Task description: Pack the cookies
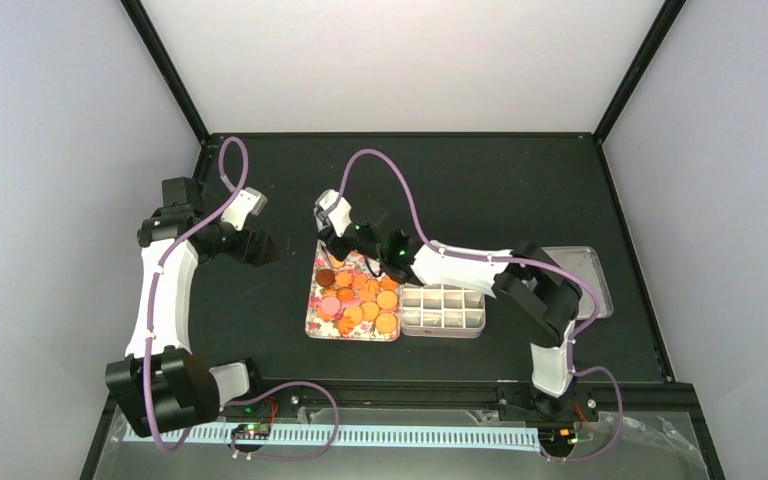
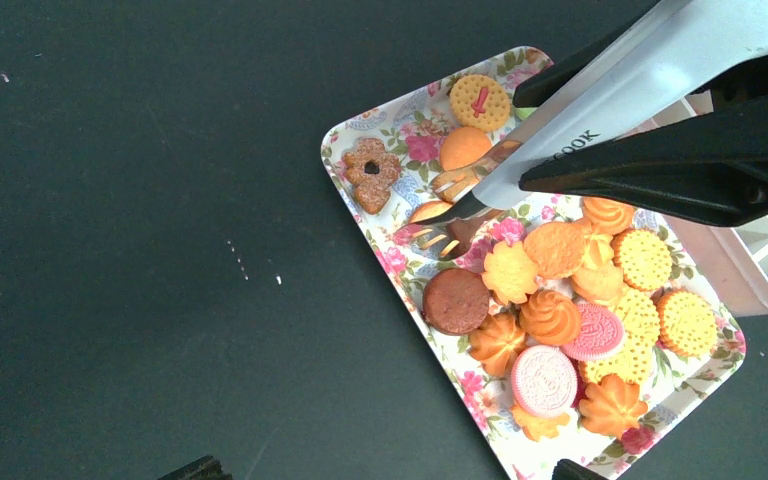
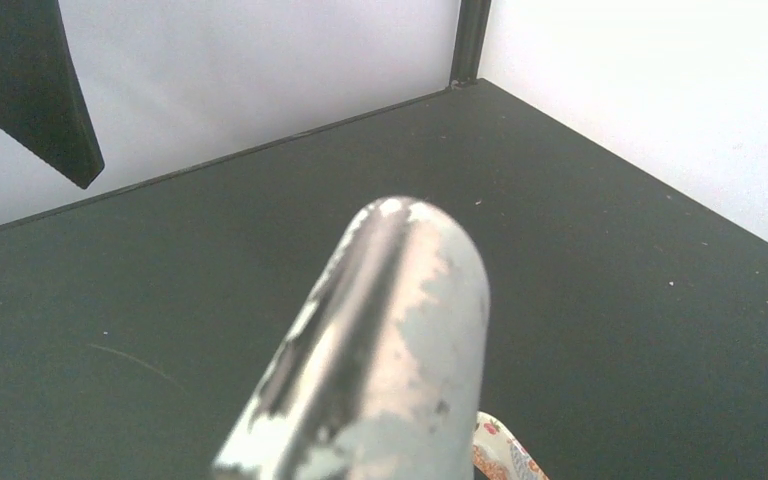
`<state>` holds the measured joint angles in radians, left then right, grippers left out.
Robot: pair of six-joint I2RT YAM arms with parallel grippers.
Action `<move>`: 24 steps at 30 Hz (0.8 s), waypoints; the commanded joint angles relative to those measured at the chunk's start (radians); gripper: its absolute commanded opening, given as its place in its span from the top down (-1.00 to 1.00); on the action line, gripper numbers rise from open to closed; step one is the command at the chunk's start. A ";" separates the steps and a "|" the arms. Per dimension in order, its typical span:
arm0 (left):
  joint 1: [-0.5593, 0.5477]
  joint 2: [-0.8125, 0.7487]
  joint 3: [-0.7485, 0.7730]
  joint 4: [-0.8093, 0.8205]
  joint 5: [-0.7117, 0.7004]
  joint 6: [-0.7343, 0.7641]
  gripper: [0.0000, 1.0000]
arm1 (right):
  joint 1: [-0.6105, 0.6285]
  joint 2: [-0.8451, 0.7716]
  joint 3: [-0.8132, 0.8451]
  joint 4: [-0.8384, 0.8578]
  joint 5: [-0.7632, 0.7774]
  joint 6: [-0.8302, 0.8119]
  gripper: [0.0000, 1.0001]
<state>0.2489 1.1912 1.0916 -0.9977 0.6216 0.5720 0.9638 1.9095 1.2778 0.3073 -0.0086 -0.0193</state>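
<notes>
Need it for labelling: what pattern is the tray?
The tray has pink flowers on white; clearest from left wrist.

Black table (image 1: 480,190) carries flowered tray (image 1: 313,318), divided box (image 1: 443,329) just beside it, grey lid (image 1: 592,270).

Robot lab booth, plain white walls (image 1: 390,60), black framed table (image 1: 480,180) (two arms (image 1: 160,290) bolted on)

Right pincer (image 1: 338,245) clamped; left pincer (image 1: 262,250) wide open
</notes>
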 commanded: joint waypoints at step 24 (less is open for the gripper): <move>0.009 -0.009 0.043 -0.024 0.024 0.011 -0.72 | -0.078 -0.287 -0.134 0.011 0.081 0.030 0.80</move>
<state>0.2489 1.1912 1.0916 -0.9989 0.6220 0.5724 0.9077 1.7096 1.1946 0.2863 0.0315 0.0032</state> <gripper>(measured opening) 0.863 0.253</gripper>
